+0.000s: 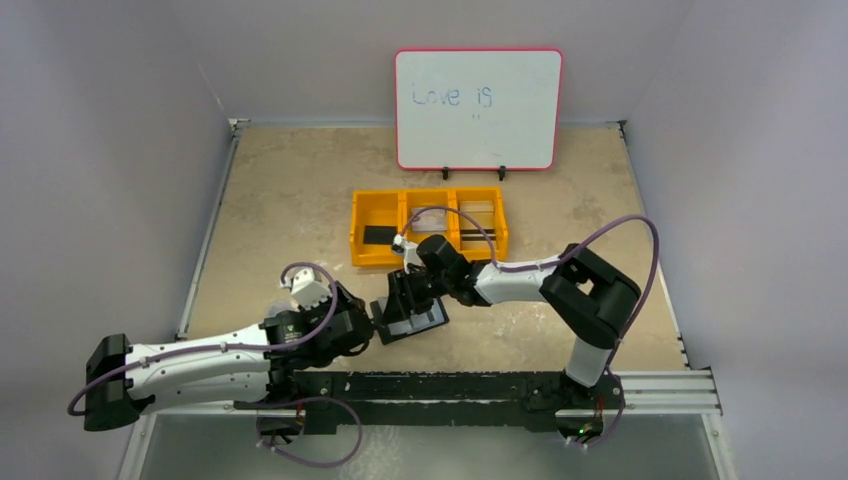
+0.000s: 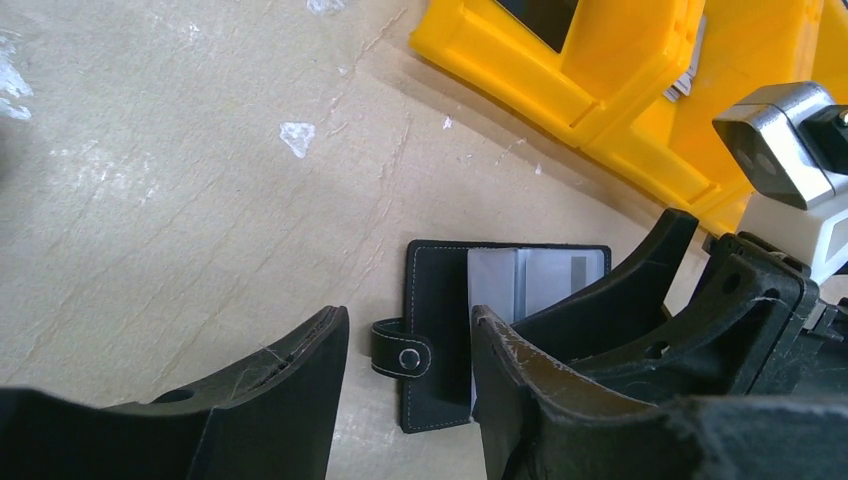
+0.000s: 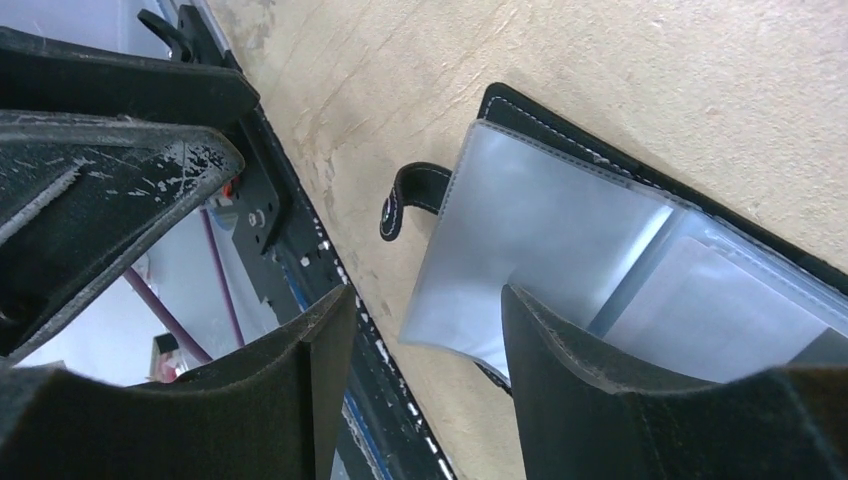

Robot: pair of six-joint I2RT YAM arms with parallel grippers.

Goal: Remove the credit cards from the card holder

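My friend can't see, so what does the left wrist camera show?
A black card holder lies open on the table, clear pockets showing. The open left gripper hovers over it, the right gripper alongside, a yellow tray behind.

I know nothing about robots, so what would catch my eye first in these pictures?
Most striking are the left gripper and the right gripper, both open, hovering over a small black leather-like wallet that lies open mid-way across the beige table, its pale clear pockets showing. Behind it sits a bright yellow three-compartment plastic tray. At the back stands a red-framed whiteboard with faint handwriting.
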